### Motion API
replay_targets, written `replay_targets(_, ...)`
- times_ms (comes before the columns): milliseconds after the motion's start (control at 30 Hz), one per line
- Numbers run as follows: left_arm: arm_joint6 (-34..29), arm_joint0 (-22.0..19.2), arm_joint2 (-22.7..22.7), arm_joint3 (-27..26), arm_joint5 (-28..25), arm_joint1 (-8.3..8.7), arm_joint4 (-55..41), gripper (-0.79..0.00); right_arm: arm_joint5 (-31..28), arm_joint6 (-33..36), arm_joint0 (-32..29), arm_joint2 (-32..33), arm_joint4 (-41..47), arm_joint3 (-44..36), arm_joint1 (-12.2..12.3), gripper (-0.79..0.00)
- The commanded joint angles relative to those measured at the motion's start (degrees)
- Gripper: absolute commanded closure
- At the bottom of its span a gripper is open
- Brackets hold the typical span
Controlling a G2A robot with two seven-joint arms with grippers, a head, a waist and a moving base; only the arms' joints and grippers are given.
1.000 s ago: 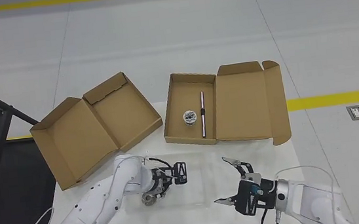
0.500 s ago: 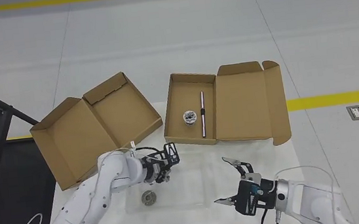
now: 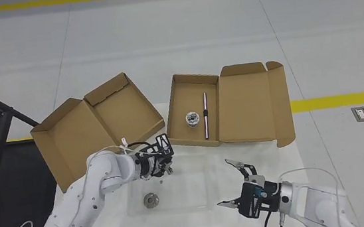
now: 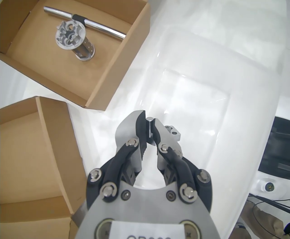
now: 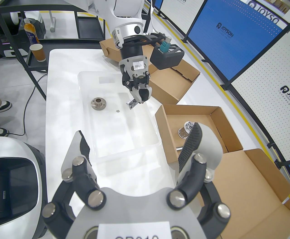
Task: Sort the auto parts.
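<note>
Nearest me, the right gripper (image 5: 138,132) hung just beside the right end of the clear tray (image 5: 126,156), jaws spread wide with nothing between them. I found no fault there, though it could be clipped if the other arm swung across.

On the tray, toward my left, one flanged bushing (image 3: 151,199) lay unsorted, flat on its flange.

Beyond it, above the tray's far edge, the left gripper (image 4: 148,122) was clamped on a small metal part (image 4: 149,130). This was my chief concern. The pads held only a thin pin, while the part's block stuck out to one side, unsupported (a poor purchase, in my judgement). A sharp turn of the wrist could pivot the part in the pads or shake it loose. It would then land on the tray or on the table, short of either box.

Farther off stood two open cartons. The left box (image 3: 72,145) held nothing that I could see. The right box (image 3: 186,93) held a ribbed cylinder (image 4: 72,38), apparently on end, and a steel rod (image 4: 99,26) to the right of it. The left gripper sat near the closest corners of both, so a low approach could catch a cardboard wall and shove a box. A drop from height into the right box could topple the cylinder. I could not tell which box was correct, so a mis-sort was possible.
</note>
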Motion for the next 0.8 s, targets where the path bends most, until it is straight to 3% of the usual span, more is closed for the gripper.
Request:
replay_targets(0, 0.4, 0.6, 0.1, 0.0, 1.1, -0.06, 0.4, 0.0, 0.0, 0.0, 0.0, 0.0, 0.0, 0.0, 0.0, -0.785)
replay_targets(300, 12.6, 0.0, -6.7, 4.0, 10.3, -0.87, -12.9, 0.0, 0.0, 0.0, 0.0, 0.0, 0.0, 0.0, 0.0, -0.785)
replay_targets(667, 19.4, 0.8, -12.1, 6.7, 19.7, -1.38, -18.7, 0.0, 0.0, 0.0, 0.0, 0.0, 0.0, 0.0, 0.0, -0.785)
replay_targets(767, 19.9, 1.2, -12.8, 6.4, 20.0, -1.38, -20.1, 0.0, 0.0, 0.0, 0.0, 0.0, 0.0, 0.0, 0.0, -0.785)
